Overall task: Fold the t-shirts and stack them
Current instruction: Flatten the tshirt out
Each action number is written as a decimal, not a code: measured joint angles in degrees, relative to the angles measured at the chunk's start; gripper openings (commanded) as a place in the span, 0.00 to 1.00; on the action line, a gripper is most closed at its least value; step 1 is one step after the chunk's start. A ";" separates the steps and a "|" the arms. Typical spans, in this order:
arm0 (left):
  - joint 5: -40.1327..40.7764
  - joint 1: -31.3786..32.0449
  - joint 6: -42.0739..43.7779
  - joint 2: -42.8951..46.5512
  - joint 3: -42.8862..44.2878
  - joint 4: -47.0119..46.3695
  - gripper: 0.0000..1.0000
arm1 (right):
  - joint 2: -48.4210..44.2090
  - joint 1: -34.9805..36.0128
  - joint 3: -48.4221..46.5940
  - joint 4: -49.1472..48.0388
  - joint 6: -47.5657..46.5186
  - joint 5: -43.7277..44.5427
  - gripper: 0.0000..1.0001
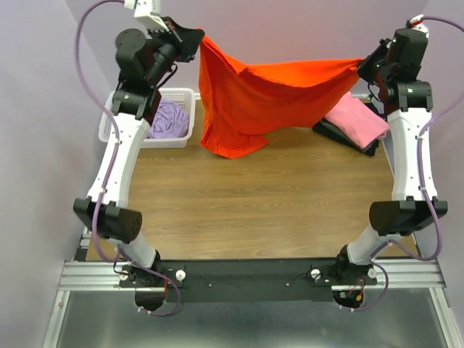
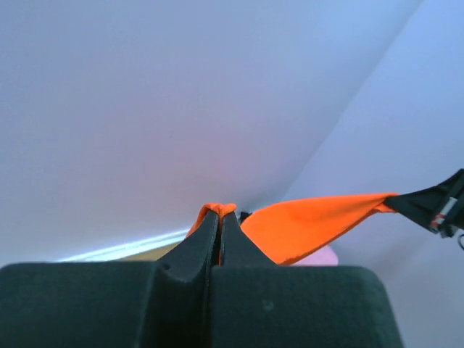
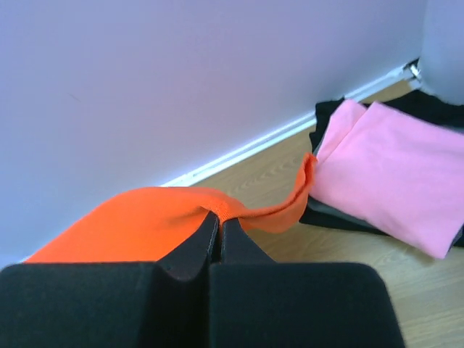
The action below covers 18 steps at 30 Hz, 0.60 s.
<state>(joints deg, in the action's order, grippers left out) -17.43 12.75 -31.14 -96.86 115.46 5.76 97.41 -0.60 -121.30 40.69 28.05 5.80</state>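
Note:
A bright orange t-shirt (image 1: 261,98) hangs stretched in the air above the far end of the table, its lower left part drooping to the wood. My left gripper (image 1: 196,38) is shut on its upper left edge; the cloth (image 2: 312,225) pokes out past the closed fingers (image 2: 206,239). My right gripper (image 1: 362,65) is shut on the opposite edge, orange fabric (image 3: 130,225) pinched at its tips (image 3: 220,217). A folded pink t-shirt (image 1: 357,119) lies on a folded black one (image 1: 341,134) at the far right. A lavender t-shirt (image 1: 170,119) lies in the basket.
A white lattice basket (image 1: 177,96) stands at the far left of the wooden table (image 1: 261,210). Pale walls close in at the back and both sides. The pink stack (image 3: 391,181) lies close to the right gripper.

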 measured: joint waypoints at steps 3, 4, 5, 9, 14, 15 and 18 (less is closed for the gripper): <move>0.07 0.04 0.07 6.69 -4.50 -3.63 0.00 | -5.73 -0.13 3.98 -1.95 -0.42 1.86 0.02; 0.17 0.04 0.13 9.79 -6.88 -4.63 0.00 | -7.82 -0.13 5.68 -2.78 -0.66 2.54 0.02; 0.46 0.04 0.33 12.31 -9.01 -5.92 0.00 | -10.10 -0.13 7.37 -3.54 -0.74 2.89 0.02; 2.73 0.07 1.64 21.00 -15.93 -7.61 0.00 | -19.76 -0.13 12.50 -5.99 -2.05 6.27 0.02; 7.04 0.07 3.85 28.55 -20.11 -8.96 0.00 | -26.75 -0.15 14.34 -9.79 -3.30 11.13 0.02; 7.72 0.07 4.26 29.27 -20.37 -9.40 0.00 | -27.17 -0.15 14.53 -10.60 -3.54 12.00 0.02; 8.46 0.07 5.07 29.11 -19.82 -10.51 0.00 | -26.97 -0.15 15.21 -12.57 -4.15 13.77 0.02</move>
<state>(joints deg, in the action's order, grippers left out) -8.97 12.82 -26.06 -67.75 95.64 -4.75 70.43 -0.75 -106.08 28.12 23.90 19.57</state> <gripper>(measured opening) 0.009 0.021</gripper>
